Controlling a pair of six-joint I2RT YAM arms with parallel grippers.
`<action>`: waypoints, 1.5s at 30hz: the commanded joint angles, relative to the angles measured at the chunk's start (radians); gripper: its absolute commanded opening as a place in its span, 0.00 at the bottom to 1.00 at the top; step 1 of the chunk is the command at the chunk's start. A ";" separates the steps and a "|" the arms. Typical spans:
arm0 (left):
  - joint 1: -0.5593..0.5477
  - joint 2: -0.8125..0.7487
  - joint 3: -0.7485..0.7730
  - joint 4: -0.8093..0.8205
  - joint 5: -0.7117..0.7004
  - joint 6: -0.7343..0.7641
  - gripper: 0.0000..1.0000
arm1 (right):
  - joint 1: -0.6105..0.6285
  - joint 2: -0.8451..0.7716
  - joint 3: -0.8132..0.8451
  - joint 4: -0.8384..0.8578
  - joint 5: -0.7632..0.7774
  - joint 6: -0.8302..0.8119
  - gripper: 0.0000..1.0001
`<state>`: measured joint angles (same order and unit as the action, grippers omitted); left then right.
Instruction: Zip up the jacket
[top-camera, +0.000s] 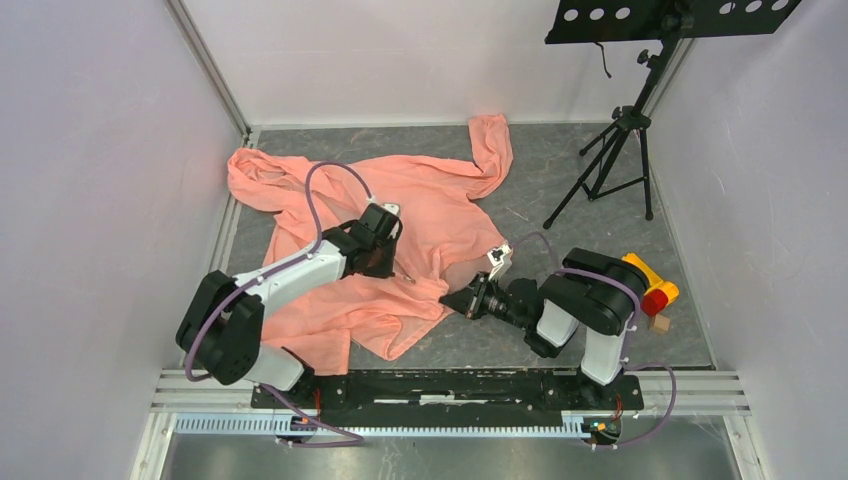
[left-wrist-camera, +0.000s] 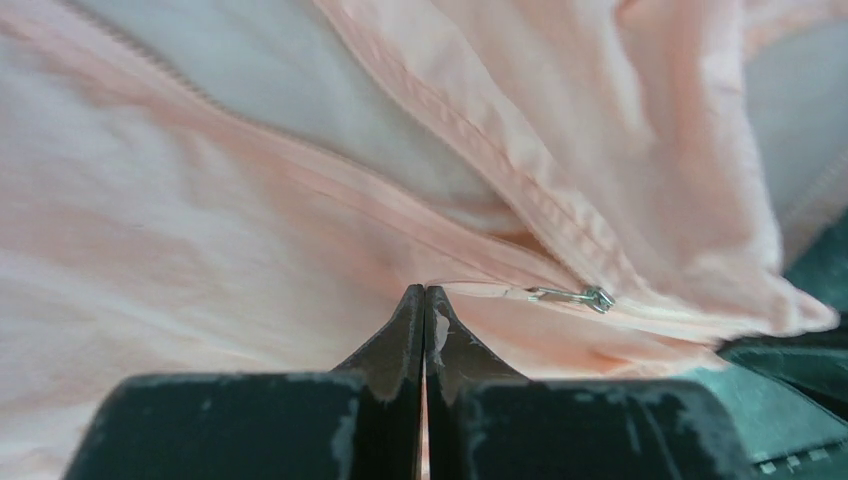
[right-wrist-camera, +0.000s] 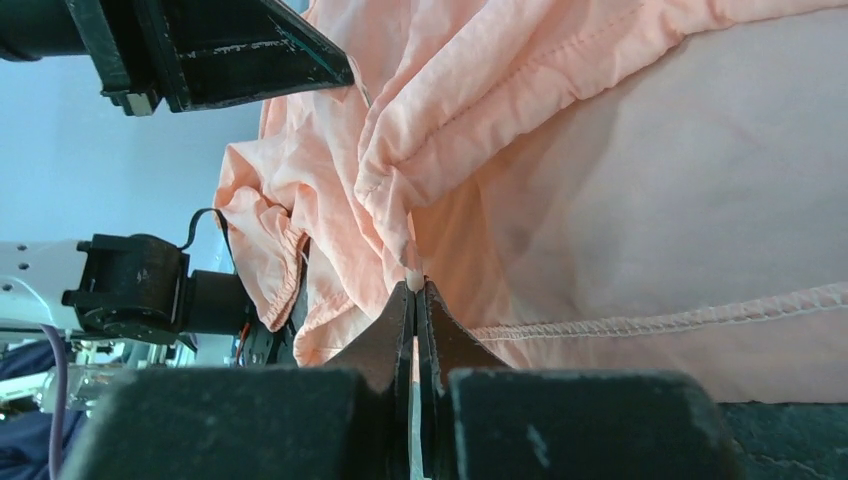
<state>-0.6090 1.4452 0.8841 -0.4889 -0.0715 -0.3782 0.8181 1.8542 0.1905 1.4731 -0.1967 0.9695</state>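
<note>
The salmon-pink jacket lies spread and crumpled on the grey table, hood and sleeves toward the back. My left gripper is moving over its middle. In the left wrist view it is shut on a thin pale pull that leads to the metal zipper slider. The zipper track runs away up-left. My right gripper is at the jacket's near edge. In the right wrist view it is shut on a small whitish end of the jacket's edge, beside the stitched hem.
A black tripod stand stands at the back right. A yellow and red object and a small wooden block lie by the right arm. White walls close in both sides. The left gripper's fingers show in the right wrist view.
</note>
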 joint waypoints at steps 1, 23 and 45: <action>0.005 0.002 0.054 -0.025 -0.325 -0.075 0.02 | 0.002 -0.020 -0.015 0.166 0.047 0.050 0.00; 0.485 0.618 0.653 0.084 -0.907 0.251 0.02 | 0.011 -0.070 -0.010 0.052 0.090 0.010 0.00; 0.607 0.871 0.834 0.478 -1.006 0.757 0.02 | 0.010 -0.118 -0.057 0.040 0.151 -0.010 0.00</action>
<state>-0.0200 2.3035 1.6440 -0.1654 -1.0206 0.2832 0.8249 1.7630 0.1646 1.4765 -0.0685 0.9791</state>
